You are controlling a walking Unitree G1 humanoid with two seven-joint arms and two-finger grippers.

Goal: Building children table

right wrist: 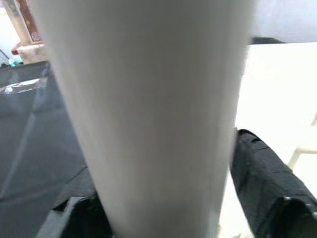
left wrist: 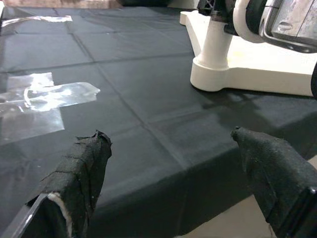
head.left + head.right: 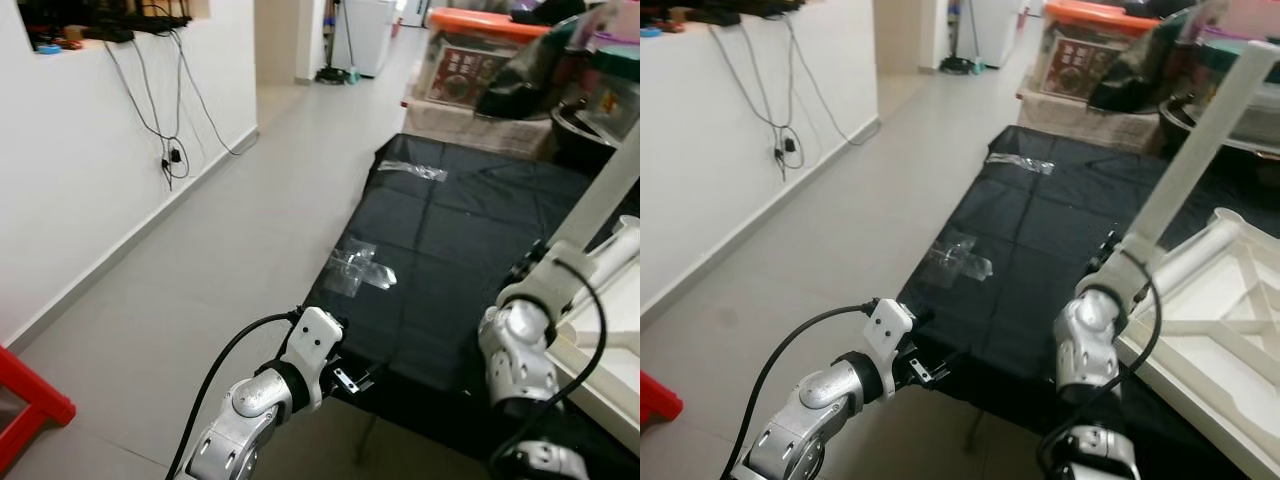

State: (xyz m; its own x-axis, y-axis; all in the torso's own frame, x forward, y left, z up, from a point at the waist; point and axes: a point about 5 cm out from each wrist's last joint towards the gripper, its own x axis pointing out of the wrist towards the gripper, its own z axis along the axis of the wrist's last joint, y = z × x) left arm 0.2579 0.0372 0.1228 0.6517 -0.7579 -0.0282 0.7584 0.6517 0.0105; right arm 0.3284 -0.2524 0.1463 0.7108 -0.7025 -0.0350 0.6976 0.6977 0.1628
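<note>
- White plastic makes up the table leg (image 3: 1200,150), a long post that is rising steeply and leaning away to the robot's right, its foot sitting in a corner socket (image 2: 214,74) of the upturned table top (image 3: 1220,330).
- The table top is lying underside up on the black sheet covering the work table, with its ribs showing, at the robot's right front.
- The right gripper (image 1: 163,198) is holding the leg low on its shaft; its jaws are clamped on the leg, one black finger (image 1: 267,173) on either side.
- The left gripper (image 2: 173,163) is hovering low over the near edge of the sheet, jaws apart and empty, with the socket and the leg's foot lying ahead of it and well apart.
- The leg's long axis is running up out of the socket, so seating it probably calls for a push or twist along that line; the right arm is plainly the nearer one.
- Patches of clear tape (image 3: 362,268) are stuck on the sheet.
</note>
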